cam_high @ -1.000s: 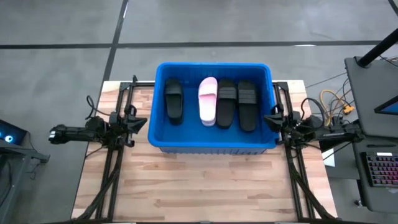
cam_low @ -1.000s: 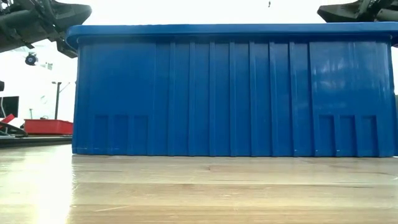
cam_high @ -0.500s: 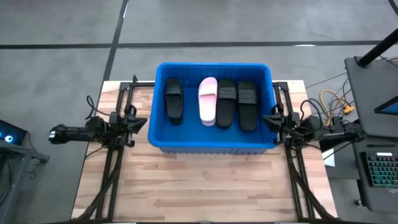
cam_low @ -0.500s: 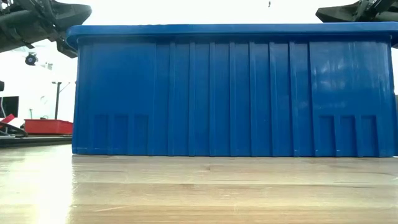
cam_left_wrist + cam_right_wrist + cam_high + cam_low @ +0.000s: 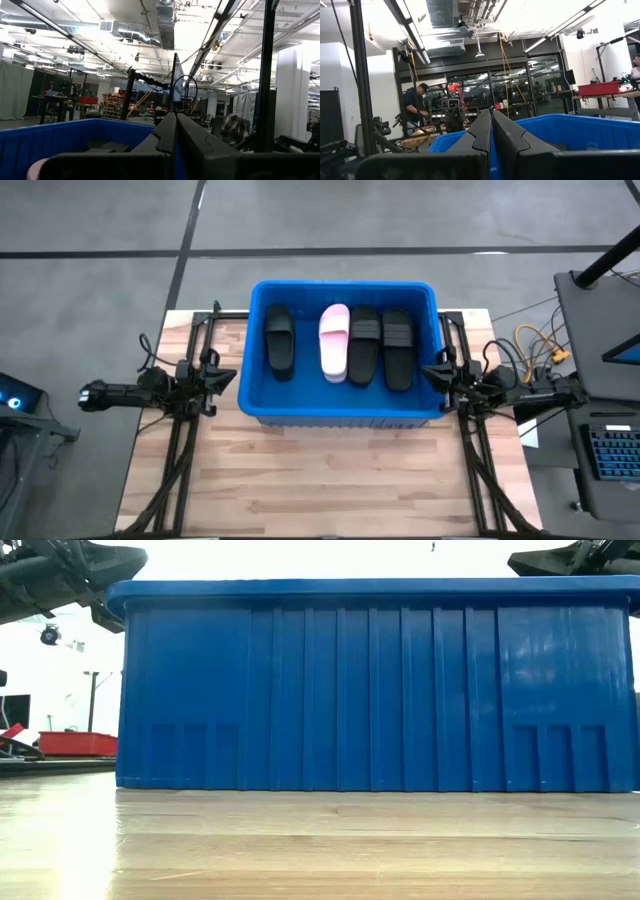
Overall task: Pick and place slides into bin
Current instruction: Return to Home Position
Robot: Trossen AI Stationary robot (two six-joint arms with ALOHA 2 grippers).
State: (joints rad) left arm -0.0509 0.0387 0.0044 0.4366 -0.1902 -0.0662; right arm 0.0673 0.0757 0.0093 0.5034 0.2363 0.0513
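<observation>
Black on black, the left jaws are closed: the two fingers [image 5: 162, 137] meet along a thin seam with nothing between them. The right jaws look the same from where I stand, fingers [image 5: 481, 131] pressed together and holding nothing.

The left arm [image 5: 150, 393] lies low and stretched out beside the bin's left short wall, its tip just beside the rim but outside it. The right arm [image 5: 500, 390] mirrors it at the opposite wall, except that its tip reaches over the opening.

Between them sits the bin [image 5: 340, 418], bright blue, at the far half of the wooden surface [image 5: 330, 480]. From table height its ribbed long wall [image 5: 370, 690] fills nearly the whole width. Looking down into it, four slides lie side by side on the floor of the tub, toes pointing the same way. There is a black slide [image 5: 279, 340] at the left, then a pink slide [image 5: 334, 342], then two more black ones [image 5: 363, 345] [image 5: 397, 348] close together. Whether others lie underneath these, I cannot tell.

No slide shows on the bare wood in front of the bin or along its sides. As far as I can judge, the picking and placing is done. Every slide in view is already inside, and all that remains is for the arms to settle at rest. With both jaws empty, little looks likely to go wrong now.
</observation>
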